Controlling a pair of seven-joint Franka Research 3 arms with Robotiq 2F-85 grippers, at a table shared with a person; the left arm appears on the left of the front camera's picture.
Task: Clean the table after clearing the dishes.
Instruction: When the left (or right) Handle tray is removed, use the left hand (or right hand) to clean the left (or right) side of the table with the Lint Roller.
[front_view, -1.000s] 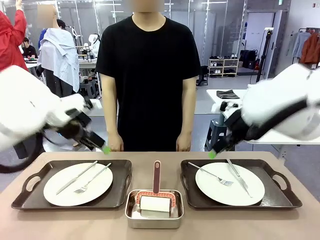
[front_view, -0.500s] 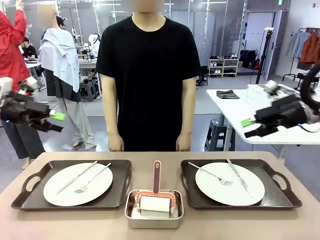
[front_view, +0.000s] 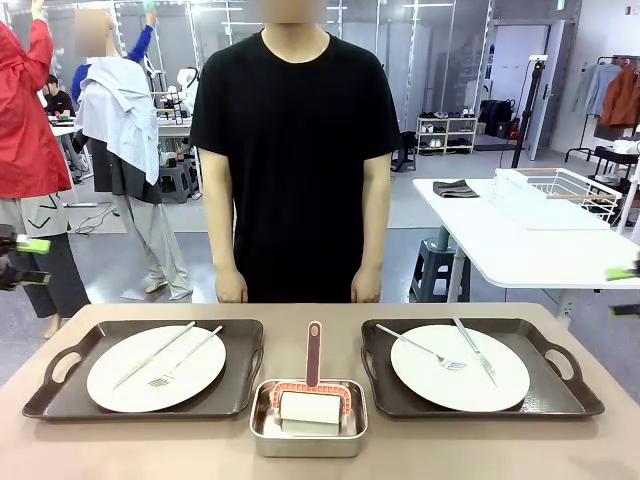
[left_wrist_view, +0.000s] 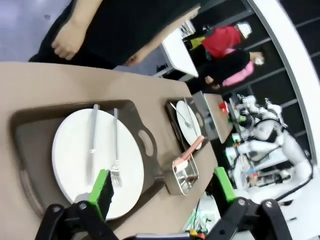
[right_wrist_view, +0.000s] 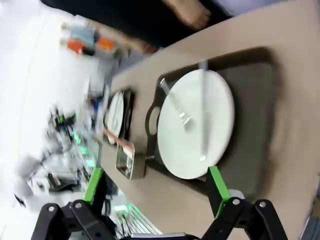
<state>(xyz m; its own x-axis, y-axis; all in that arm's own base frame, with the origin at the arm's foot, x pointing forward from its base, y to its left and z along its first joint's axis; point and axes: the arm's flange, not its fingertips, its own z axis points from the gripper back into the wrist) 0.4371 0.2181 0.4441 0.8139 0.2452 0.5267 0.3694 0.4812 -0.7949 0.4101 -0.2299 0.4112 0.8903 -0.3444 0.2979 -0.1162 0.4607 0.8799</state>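
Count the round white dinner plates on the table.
2. One round white dinner plate sits on the left dark brown handled tray, the other plate on the right tray; none seems hidden.

**Left gripper** (front_view: 28, 262), front view: cut by the left picture edge; one green pad and a black finger end show.

**Right gripper** (front_view: 624, 290), front view: cut by the right edge likewise.

**White lint roller with red-brown handle** (front_view: 311, 405): lower part hidden behind the wall of the small shiny steel rectangular tin (front_view: 306, 441).

**Large matte beige-brown table** (front_view: 130, 450): near edge and both ends cut off (front view).

**Round white dinner plate** (left_wrist_view: 95, 150), left wrist view: near rim hidden behind a green finger pad (left_wrist_view: 101, 186).

**Far white plate** (right_wrist_view: 115, 117), right wrist view: smeared by blur; its cutlery too small to tell.
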